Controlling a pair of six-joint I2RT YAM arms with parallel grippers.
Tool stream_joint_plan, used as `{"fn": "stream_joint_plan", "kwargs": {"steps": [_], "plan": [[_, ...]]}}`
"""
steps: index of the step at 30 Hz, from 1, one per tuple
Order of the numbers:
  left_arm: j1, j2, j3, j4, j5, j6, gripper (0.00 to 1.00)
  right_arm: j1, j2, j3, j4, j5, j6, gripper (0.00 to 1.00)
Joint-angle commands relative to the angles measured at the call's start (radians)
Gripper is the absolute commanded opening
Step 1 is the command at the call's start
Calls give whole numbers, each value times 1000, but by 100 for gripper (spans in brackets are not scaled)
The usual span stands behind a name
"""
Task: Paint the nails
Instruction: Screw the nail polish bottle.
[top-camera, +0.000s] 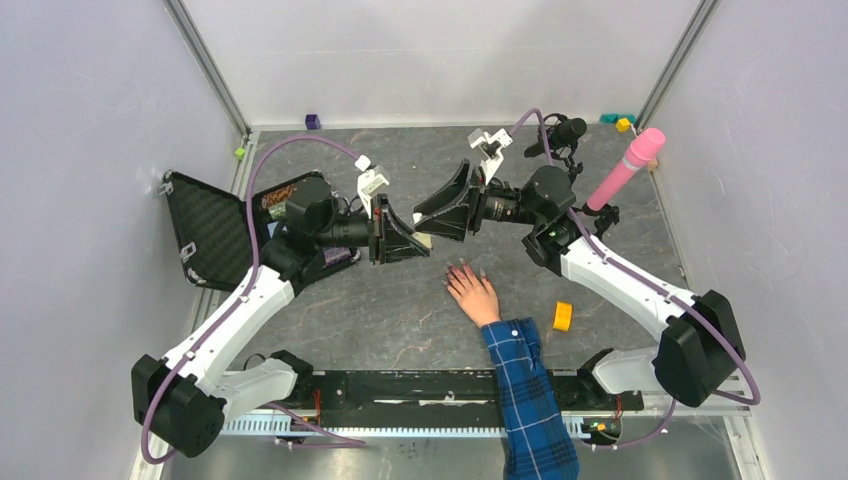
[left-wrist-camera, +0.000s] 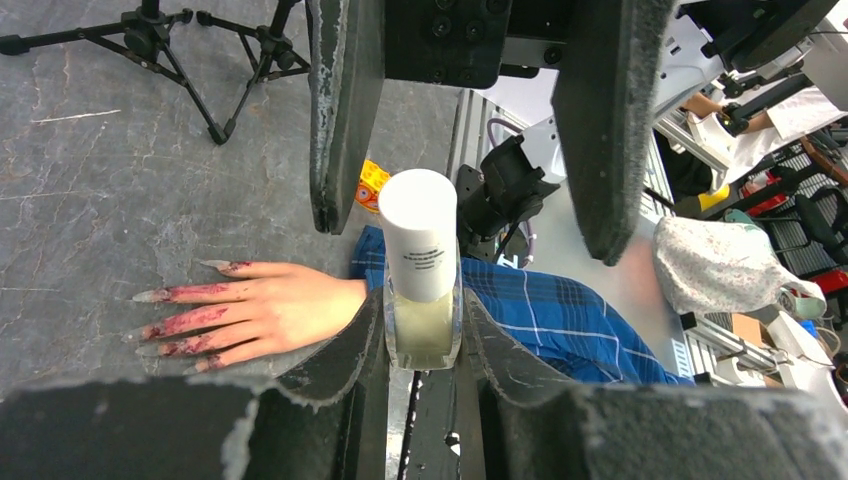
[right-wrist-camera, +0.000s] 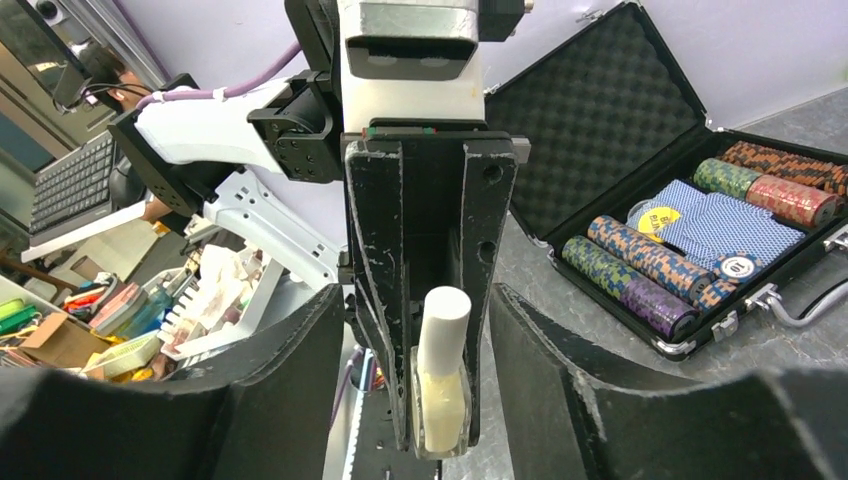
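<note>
The dark grey, stone-patterned table (top-camera: 400, 320) carries an open black foam-lined case (top-camera: 215, 230) at its left edge, with rows of poker chips in it. Just right of that, my left gripper (top-camera: 416, 243) points toward the middle of the table. Its fingers are clamped tight on the small clear glass bottle (left-wrist-camera: 420, 270), which has a tall white cap and pale yellowish liquid inside. The glass body sits between the fingers and the cap sticks out past their tips. My right gripper (top-camera: 434, 212) faces it tip to tip from the other side, fingers spread apart on either side of the white cap. In the right wrist view I see a gap on both sides of the cap, so this gripper holds nothing. Closer to the near edge and a little right of centre, a pale hand (top-camera: 472, 292) lies flat, palm down, fingers aimed at the far edge. Its blue plaid sleeve (top-camera: 525, 380) runs back over the near edge. The nails (left-wrist-camera: 150, 296) are long, pointed and pale greyish, with a dark reddish pink smeared along the fingers; they are near the bottle but apart from it. Right of the sleeve lies a small yellow toy (top-camera: 562, 316). Toward the far right corner I see a small black tripod (top-camera: 560, 135) and a tilted pink cylinder (top-camera: 625, 168).
</note>
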Motion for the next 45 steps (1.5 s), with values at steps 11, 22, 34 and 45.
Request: {"fn": "stream_joint_plan", "kwargs": {"steps": [11,22,34,45], "plan": [[-16,-13,9,6,28,48,2,11,26,94,-115,9,-95,46],[-17,-30,9,-10,-34,64,2,12,27,112,-243,-26,-169,18],[-17,-65,13,-87,-186,116,2,46,-7,87,-482,112,-345,0],[-16,-93,-3,-79,-328,105,2,142,-49,20,-624,433,-402,0]]}}
